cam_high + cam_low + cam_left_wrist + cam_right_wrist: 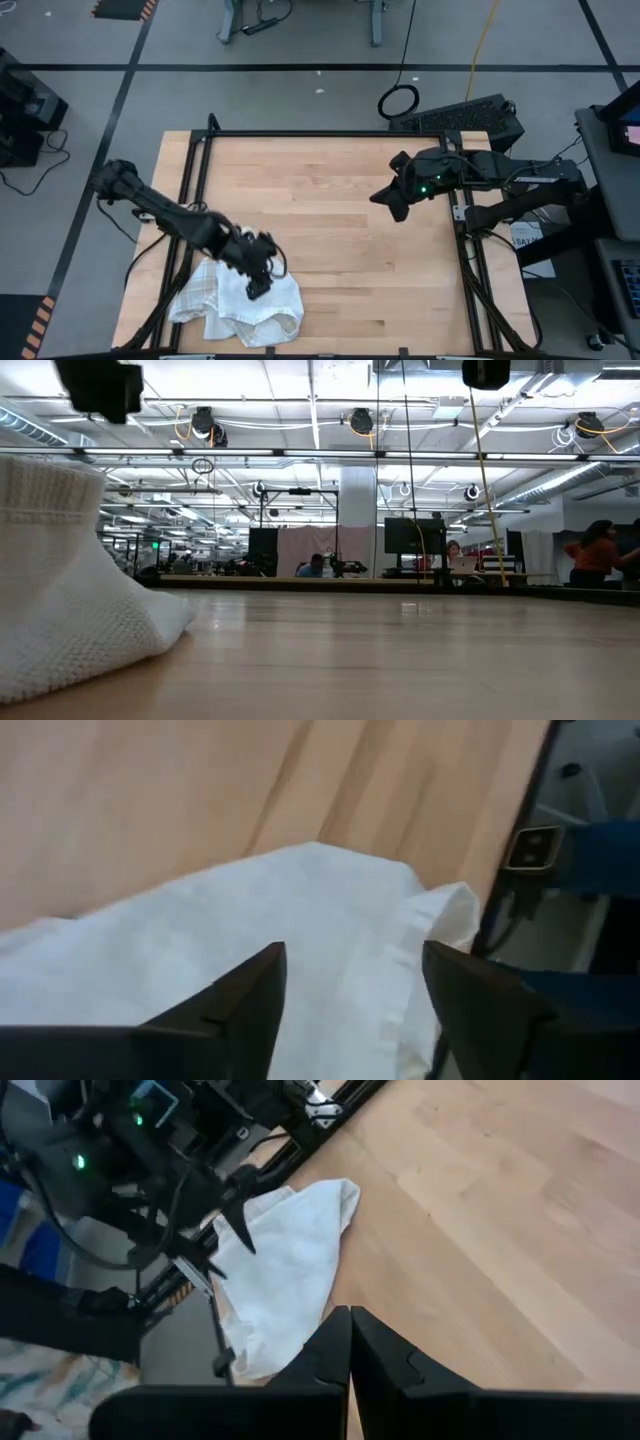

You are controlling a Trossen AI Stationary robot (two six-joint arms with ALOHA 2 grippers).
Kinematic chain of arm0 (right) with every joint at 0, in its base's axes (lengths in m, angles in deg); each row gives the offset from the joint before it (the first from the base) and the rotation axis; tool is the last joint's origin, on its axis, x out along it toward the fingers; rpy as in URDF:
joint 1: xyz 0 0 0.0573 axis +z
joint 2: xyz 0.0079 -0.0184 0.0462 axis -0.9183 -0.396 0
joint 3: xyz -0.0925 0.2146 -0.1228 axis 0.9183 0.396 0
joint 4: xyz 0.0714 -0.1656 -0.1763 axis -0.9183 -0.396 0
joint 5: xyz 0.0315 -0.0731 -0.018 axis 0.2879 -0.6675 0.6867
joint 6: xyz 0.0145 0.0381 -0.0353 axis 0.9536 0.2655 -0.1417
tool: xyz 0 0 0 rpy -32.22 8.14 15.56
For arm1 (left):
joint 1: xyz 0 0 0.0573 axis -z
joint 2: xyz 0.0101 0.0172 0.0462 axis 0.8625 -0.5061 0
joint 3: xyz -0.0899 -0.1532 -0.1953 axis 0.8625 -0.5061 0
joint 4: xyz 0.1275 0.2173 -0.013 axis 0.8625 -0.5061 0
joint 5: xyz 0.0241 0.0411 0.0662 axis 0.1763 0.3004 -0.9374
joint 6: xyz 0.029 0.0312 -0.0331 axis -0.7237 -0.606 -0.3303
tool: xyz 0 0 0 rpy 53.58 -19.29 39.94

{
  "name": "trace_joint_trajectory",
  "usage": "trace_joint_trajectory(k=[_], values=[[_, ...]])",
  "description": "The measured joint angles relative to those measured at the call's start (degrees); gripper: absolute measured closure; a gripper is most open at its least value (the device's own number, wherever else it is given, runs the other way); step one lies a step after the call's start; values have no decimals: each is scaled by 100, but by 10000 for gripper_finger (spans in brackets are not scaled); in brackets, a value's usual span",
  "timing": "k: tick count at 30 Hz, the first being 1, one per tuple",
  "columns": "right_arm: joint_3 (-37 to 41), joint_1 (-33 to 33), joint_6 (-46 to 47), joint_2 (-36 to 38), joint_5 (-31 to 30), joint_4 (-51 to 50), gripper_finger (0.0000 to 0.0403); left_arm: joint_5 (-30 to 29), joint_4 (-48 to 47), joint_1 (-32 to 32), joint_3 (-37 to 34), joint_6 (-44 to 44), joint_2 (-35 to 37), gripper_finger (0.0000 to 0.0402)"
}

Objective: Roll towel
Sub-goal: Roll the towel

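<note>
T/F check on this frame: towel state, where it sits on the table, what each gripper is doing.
1. The towel is rolled into a neat cylinder. False: it lies bunched and crumpled.
2. The towel sits near the table's front-left corner. True.
3. The left gripper is over the towel with its fingers apart. True.
4. The right gripper is clamped on the towel. False: it is shut on nothing, over bare wood away from the cloth.
5. A second towel lies mid-table. False: only one is there.

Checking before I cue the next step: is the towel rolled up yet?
No. In the high view the towel lies in a loose crumpled heap by the table's near-left corner, with the left gripper over it.
</note>
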Motion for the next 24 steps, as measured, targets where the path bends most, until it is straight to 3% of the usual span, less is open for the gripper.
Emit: trace_joint_trajectory(k=[7, 10, 18, 24], values=[[2, -141, -701, 259, 261, -508, 403, -991, 1686, 860, 34, 157, -867, 145], [2, -211, -937, 327, 313, -777, 403, -1134, 2133, 1141, 29, 211, -1238, 145], [0, -254, -1462, 446, 328, -991, 403, -1178, 1579, 1253, 141, 350, -1900, 164], [0, -254, -1579, 487, 450, -987, 403, -706, 1617, 1101, 145, 168, -2236, 234]])
